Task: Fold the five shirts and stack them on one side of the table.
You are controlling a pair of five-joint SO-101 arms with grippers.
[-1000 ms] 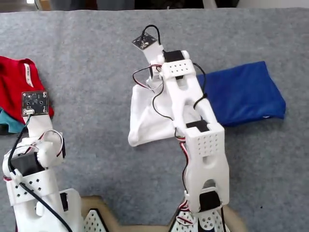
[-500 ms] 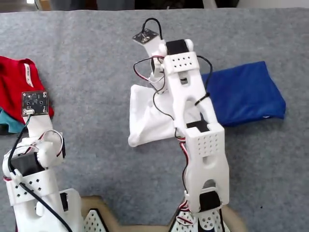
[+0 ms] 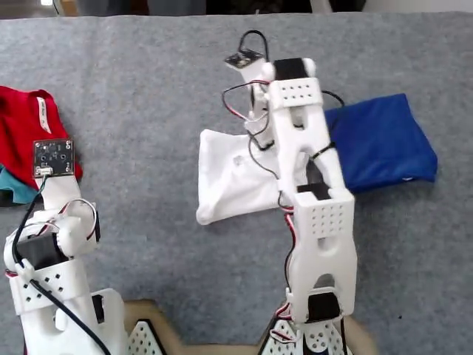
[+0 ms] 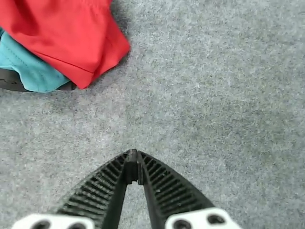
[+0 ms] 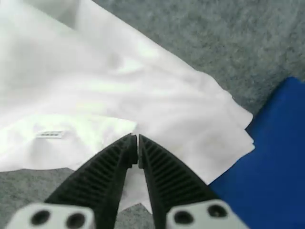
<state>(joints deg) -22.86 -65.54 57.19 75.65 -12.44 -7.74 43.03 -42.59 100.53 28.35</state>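
grey felt-like counter [image 3: 133,89] across the whole high view.

far left, at counter edge: red shirt [image 3: 22,122], crumpled, lying over teal shirt [image 3: 11,188]; both unfolded.

just beside that pile, toward centre: left fingers [image 4: 105,186], pressed together, holding nothing, poised above bare counter with the red hem a short way ahead of the tips.

centre: white shirt [image 3: 229,177], partly folded, long axis running left to right across the counter, far edge roughly straight, near left corner rounded and loose.

over the far right part of the white shirt: right fingers [image 5: 102,167], closed tip to tip, no cloth visible between them, white fabric directly below and ahead of the tips.

right: blue shirt [image 3: 384,144], folded flat, meeting the white shirt's right corner.

judgement: right arm much nearer to the white shirt than left arm; next fold likely across the long axis, so opening of the right fingers needed before any grasp of an edge.
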